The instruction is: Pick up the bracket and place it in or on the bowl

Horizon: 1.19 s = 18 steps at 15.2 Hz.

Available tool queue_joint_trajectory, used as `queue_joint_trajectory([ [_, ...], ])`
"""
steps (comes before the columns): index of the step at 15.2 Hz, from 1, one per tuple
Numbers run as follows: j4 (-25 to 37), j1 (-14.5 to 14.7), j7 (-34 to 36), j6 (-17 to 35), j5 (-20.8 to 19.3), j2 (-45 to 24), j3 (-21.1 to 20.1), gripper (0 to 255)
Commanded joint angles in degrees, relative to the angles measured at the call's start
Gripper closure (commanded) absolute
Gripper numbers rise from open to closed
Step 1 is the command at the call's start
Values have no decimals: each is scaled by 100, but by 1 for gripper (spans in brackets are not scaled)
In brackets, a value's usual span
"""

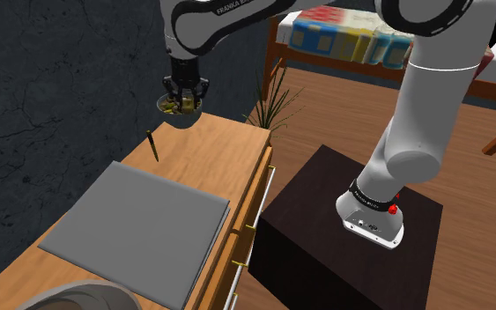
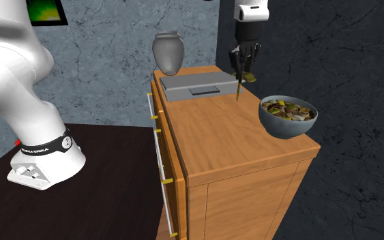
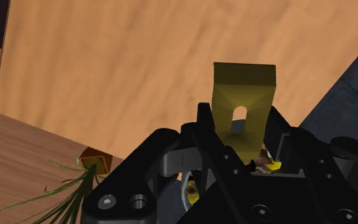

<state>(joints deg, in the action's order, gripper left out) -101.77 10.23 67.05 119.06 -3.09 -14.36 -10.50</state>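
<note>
Fingers [image 3: 206, 130] clasping yellow bracket [image 3: 244, 89], arm [image 1: 210, 26] reaching down above wooden dresser [image 3: 139, 57]

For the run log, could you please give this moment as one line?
end effector: shut on bracket | bracket: held above cabinet top | bowl: bracket not yet in it
</note>
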Motion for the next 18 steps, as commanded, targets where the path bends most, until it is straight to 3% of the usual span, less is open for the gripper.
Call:
queue_joint_trajectory([
  [1, 565, -65, -141, -183, -41, -387, 65, 255],
  [7, 2469, -240, -560, -880, -114, -1595, 227, 255],
  [11, 4412, -302, -838, -1665, -159, -2751, 319, 255],
  [18, 3874, -328, -823, -1127, -165, -2752, 325, 255],
])
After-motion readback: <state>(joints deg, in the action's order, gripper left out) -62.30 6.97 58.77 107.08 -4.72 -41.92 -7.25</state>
